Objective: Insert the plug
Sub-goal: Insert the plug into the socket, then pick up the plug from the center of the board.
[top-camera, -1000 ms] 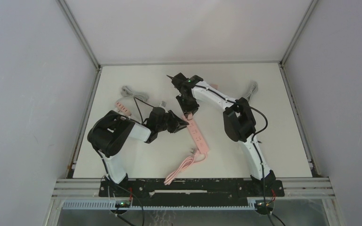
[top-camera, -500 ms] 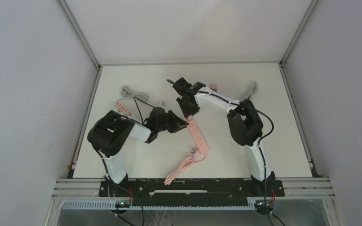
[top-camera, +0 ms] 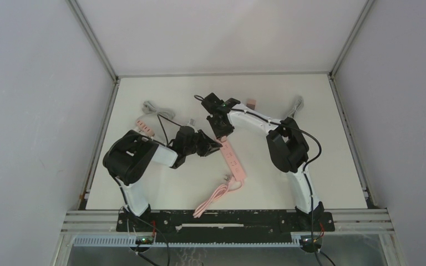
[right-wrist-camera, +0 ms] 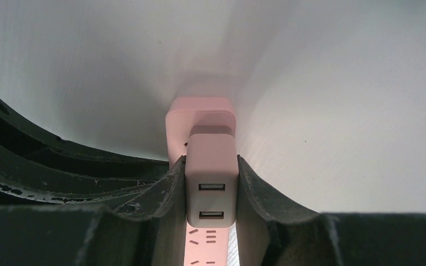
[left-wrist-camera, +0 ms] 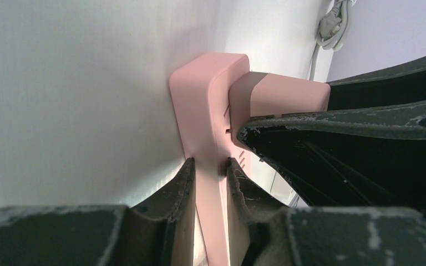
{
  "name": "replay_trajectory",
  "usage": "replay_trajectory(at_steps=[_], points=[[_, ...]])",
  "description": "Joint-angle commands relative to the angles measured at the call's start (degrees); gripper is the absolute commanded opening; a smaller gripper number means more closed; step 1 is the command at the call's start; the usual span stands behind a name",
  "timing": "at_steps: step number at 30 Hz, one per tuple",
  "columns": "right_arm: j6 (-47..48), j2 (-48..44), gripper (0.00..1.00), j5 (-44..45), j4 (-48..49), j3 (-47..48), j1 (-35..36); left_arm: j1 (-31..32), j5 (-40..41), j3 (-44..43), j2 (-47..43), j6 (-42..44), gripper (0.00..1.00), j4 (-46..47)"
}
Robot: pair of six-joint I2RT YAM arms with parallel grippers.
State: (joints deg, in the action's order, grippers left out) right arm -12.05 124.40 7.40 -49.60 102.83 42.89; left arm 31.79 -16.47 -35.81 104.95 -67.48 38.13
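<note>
**Where is the plug right now?**
The pink plug [right-wrist-camera: 211, 180] is a blocky charger with two small ports on its back. It sits at the far end of a pink power strip [top-camera: 234, 162], near the middle of the white table [top-camera: 161, 88]. Its body is pressed against the strip's socket face. I see no gap between them, and its prongs are hidden.

**What is holding it?**
The right gripper [top-camera: 222, 128]. It comes in from the far side with one black finger on each flank of the plug. The fingers [right-wrist-camera: 255, 205] pinch the plug, which fills the space between them.

**And the other arm?**
The left gripper [left-wrist-camera: 209, 166] reaches in low from the left. Its jaws are nearly together, clamped on the strip itself. The strip runs between its fingers, and the plug stands just beyond their tips, right beside one finger of the right gripper.

**Anything else around?**
The strip's pink cord [top-camera: 213, 198] curls toward the near edge of the table. A grey cable [top-camera: 154, 107] lies bunched at the far left, well apart from both grippers.
</note>
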Motion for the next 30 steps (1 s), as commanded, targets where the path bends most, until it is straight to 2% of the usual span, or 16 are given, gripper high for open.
replay_trajectory(at_steps=[1,4,7,15,19,30], points=[[-1.2,1.1,0.32,-1.8,0.9,-1.1,1.1,2.8,3.7,0.2,2.0,2.0,0.2,-3.7],[-1.1,-1.1,0.5,-1.1,0.8,1.0,1.1,2.8,3.8,0.2,2.0,2.2,0.2,-3.8],[-1.5,-3.6,0.63,-0.5,1.9,1.6,1.1,2.8,4.0,0.3,2.0,2.3,0.2,-3.7],[-1.4,-9.4,0.82,0.3,4.5,1.5,0.3,2.9,5.0,0.7,0.3,3.0,0.2,-4.6],[-0.6,-10.0,0.89,4.4,5.4,1.5,-1.2,2.8,5.2,0.9,-0.4,3.4,0.22,-4.7],[-2.1,-5.7,0.94,7.4,14.1,1.6,-10.4,2.9,6.1,0.9,-2.2,5.5,0.35,-5.7]])
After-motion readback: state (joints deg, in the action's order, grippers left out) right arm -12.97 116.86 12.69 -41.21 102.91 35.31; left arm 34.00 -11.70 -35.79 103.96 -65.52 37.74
